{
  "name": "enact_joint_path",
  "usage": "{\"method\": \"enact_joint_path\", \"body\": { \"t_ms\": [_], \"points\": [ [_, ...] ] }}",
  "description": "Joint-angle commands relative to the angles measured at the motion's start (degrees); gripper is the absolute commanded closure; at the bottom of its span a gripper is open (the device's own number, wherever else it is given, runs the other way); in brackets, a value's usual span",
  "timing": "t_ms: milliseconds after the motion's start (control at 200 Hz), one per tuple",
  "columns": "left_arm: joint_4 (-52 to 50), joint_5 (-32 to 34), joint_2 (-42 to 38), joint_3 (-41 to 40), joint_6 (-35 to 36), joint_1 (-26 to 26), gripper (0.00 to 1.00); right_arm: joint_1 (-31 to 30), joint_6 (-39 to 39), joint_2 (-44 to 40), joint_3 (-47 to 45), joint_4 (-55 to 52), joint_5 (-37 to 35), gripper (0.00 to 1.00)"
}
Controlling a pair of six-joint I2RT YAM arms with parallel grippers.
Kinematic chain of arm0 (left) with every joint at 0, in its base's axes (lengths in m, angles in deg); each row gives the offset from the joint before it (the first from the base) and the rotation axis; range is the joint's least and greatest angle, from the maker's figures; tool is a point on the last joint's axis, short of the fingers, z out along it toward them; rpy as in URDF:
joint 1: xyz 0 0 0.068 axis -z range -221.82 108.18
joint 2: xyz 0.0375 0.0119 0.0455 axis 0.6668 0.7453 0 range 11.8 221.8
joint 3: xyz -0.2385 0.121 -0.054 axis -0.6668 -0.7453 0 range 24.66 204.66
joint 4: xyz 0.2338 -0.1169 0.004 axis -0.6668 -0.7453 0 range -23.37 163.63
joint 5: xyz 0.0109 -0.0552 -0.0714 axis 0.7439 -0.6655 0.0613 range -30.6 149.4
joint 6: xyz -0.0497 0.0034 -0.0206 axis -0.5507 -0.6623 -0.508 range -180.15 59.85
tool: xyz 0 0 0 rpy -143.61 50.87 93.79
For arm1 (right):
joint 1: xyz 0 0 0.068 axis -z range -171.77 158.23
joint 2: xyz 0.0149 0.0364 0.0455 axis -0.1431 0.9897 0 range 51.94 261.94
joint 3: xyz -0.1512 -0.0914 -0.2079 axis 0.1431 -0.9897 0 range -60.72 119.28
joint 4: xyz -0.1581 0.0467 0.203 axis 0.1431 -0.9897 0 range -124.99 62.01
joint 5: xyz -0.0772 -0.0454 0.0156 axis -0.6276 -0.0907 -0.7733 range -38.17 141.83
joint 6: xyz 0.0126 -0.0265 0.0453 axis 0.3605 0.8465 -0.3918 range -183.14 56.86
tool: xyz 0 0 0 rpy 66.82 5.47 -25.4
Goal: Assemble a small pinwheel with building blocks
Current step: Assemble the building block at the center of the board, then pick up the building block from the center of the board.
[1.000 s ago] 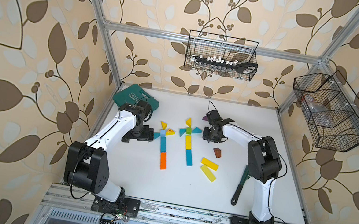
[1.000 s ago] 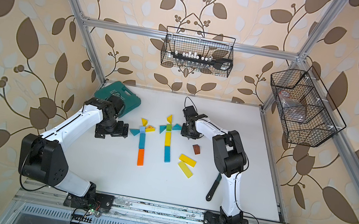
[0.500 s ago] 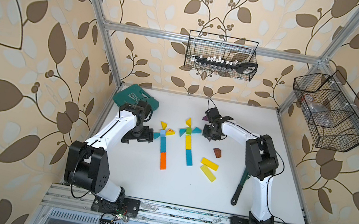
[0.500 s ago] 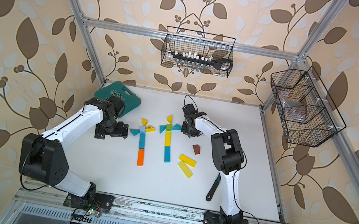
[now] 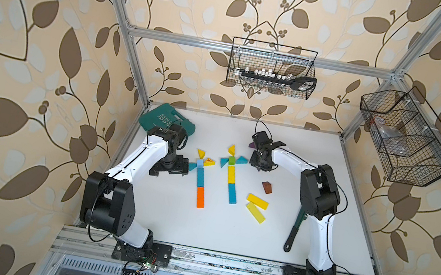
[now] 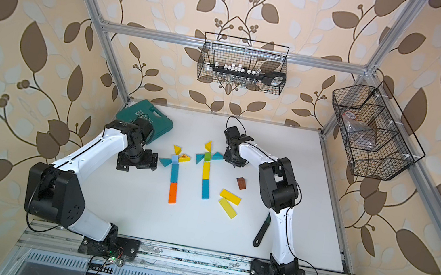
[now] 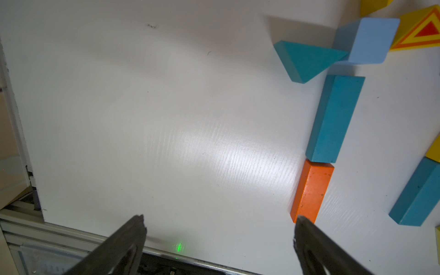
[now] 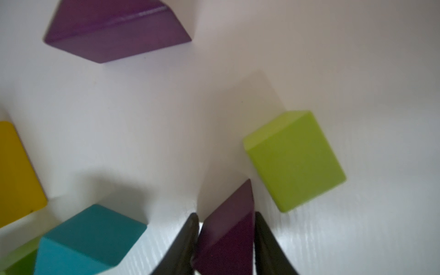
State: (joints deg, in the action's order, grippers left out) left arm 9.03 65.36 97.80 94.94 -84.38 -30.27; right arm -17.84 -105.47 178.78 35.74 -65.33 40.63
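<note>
Right tool point(image 8: 226, 214) has its two dark fingers point(image 8: 183, 245) close against both sides of a small matte dark purple triangular wedge point(image 8: 228, 242). The blurred wrist view does not show whether they clench it or only flank it. In both top views this tool point(image 5: 259, 165) is lowered to the white bench point(image 5: 197, 231), just beside the matte green hub cube point(image 5: 232, 160) of a flat pinwheel figure, on that cube's right-arm side. Touching the hub cube are a yellow wedge point(image 5: 231, 149) on its far side, a teal wedge point(image 5: 241, 160) toward the right tool and another teal wedge point(image 5: 223, 161) opposite. A long yellow bar point(image 5: 231, 175) and then a long teal bar point(image 5: 232, 193) run from it toward the robot. The flanked purple wedge lies between the hub cube and a loose lime-green cube point(image 8: 295, 162). A second purple wedge point(image 8: 116, 31) lies apart, farther from the hub cube than the tool. Left tool point(image 7: 220, 221) hangs released, jaws spread wide, over the bench. It is on the hub cube's left-arm side, beyond a pale blue cube point(image 5: 200, 164).
</note>
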Motion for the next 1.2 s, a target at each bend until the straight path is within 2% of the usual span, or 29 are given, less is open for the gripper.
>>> {"method": "enact_joint_path", "body": {
  "t_ms": [0, 220, 350, 560, 750, 940, 1090, 1195],
  "points": [
    [-1.23, 0.64, 0.05, 0.65, 0.74, -0.83, 0.01, 0.23, -1.16, 0.89, 0.48, -1.66, -1.31, 0.51],
    [-1.19, 0.55, 0.07, 0.65, 0.69, -0.83, 0.01, -0.09, 0.21, -4.51, 0.33, -2.47, 1.16, 0.48],
    [-1.14, 0.59, -0.45, 0.56, 0.70, -0.83, 0.01, -0.54, 3.27, -11.79, -2.85, -2.36, 3.85, 0.47],
    [-1.05, 0.50, -0.83, 0.48, 0.73, -0.83, 0.01, -0.31, 13.41, -26.69, -19.08, -0.77, 7.43, 0.41],
    [-1.31, 0.70, -0.22, 0.73, 0.68, -0.86, 0.01, 0.65, 20.09, -34.16, -32.70, 1.12, 10.49, 0.36],
    [-1.32, 0.99, -0.30, 0.73, 0.53, -0.92, 0.01, 2.23, 23.23, -32.80, -37.00, 5.76, 16.47, 0.36],
    [-1.41, 1.11, -0.38, 0.73, 0.41, -0.92, 0.01, 3.15, 23.93, -28.20, -35.28, 6.55, 15.24, 0.39],
    [-0.42, -0.82, -2.37, 0.78, -0.48, -0.83, 0.01, 5.69, 24.05, -26.35, -35.34, 9.36, 17.78, 0.42]
  ]
}}
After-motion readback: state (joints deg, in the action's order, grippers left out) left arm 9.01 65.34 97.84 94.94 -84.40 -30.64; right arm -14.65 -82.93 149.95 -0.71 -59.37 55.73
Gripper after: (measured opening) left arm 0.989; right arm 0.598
